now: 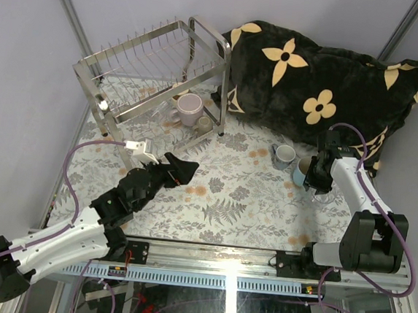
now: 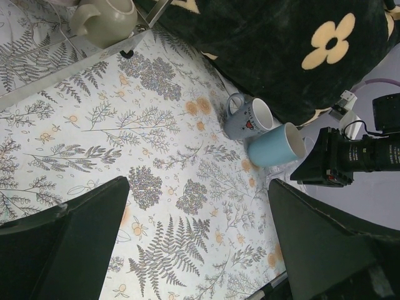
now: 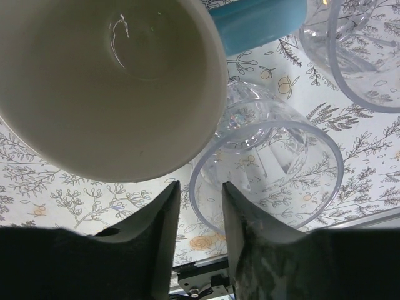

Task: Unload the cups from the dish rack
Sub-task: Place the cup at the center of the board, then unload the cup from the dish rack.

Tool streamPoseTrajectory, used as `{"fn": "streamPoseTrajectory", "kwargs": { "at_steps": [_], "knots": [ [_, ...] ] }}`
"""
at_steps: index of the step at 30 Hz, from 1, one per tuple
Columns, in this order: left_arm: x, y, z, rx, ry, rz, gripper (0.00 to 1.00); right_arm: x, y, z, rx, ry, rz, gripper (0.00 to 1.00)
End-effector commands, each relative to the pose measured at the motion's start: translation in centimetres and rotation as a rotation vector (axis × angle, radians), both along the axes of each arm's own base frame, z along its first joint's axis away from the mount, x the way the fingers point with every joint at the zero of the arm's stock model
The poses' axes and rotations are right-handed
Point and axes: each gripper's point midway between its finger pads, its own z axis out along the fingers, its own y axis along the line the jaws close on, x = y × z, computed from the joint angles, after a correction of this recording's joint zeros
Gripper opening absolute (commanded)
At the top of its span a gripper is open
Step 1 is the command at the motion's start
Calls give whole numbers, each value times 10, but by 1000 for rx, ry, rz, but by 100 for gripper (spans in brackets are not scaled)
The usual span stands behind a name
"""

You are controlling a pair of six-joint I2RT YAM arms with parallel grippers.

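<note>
The dish rack [image 1: 223, 92] stands at the back left, with a lilac-pink mug [image 1: 190, 107] and a cream cup [image 1: 204, 124] under it. The cream cup also shows in the left wrist view [image 2: 103, 19]. A light blue mug [image 1: 299, 172] stands upright at the right, also seen in the left wrist view [image 2: 275, 147] and the right wrist view [image 3: 106, 75]. My right gripper [image 1: 311, 180] is beside it. Its jaws [image 3: 200, 194] stand a little apart, straddling the rim of a clear glass [image 3: 275, 156] without pinching it. My left gripper [image 1: 187, 171] is open and empty above the cloth [image 2: 199, 187].
A grey-blue printed mug [image 1: 284, 156] lies next to the light blue one [image 2: 247, 119]. A second clear glass [image 3: 362, 56] stands just past the first. A large black pillow with cream flowers [image 1: 312, 70] fills the back right. Grey walls close off both sides.
</note>
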Motion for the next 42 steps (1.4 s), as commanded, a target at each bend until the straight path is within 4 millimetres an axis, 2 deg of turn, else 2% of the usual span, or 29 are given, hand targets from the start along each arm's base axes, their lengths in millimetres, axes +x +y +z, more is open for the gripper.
{"fn": "streamPoseTrajectory", "kwargs": {
  "at_steps": [1, 3, 5, 8, 11, 14, 18, 21, 30, 36, 39, 42],
  "knots": [
    [2, 0, 5, -24, -20, 7, 94, 12, -6, 27, -28, -80, 4, 45],
    [3, 0, 4, -19, -20, 8, 94, 17, -9, 42, -44, -128, -16, 46],
    [4, 1, 4, -14, -20, 13, 94, 21, -14, 64, -71, -186, -36, 46],
    [7, 2, 0, 6, -15, 31, 94, 29, -10, 102, -46, -329, -40, 48],
    [12, 4, -5, 43, -7, 57, 93, 33, 4, 138, 35, -509, -20, 52],
    [23, 12, -14, 99, 4, 124, 93, 34, 33, 158, 196, -648, 33, 52],
    [38, 17, -22, 182, 17, 201, 93, 28, 62, 162, 357, -762, 88, 52],
    [50, 15, -24, 250, 25, 240, 93, 23, 75, 164, 432, -839, 135, 52],
    [91, 5, 3, 369, -108, 336, 93, 3, 98, 187, 528, -971, 281, 54],
    [120, -6, -18, 525, -148, 338, 94, -3, 107, 199, 573, -1016, 332, 54],
    [139, -4, -36, 520, -81, 336, 94, -5, 107, 205, 576, -1036, 337, 54],
    [155, -3, -43, 502, -64, 350, 94, -5, 107, 206, 577, -1033, 331, 55]
  ]
}}
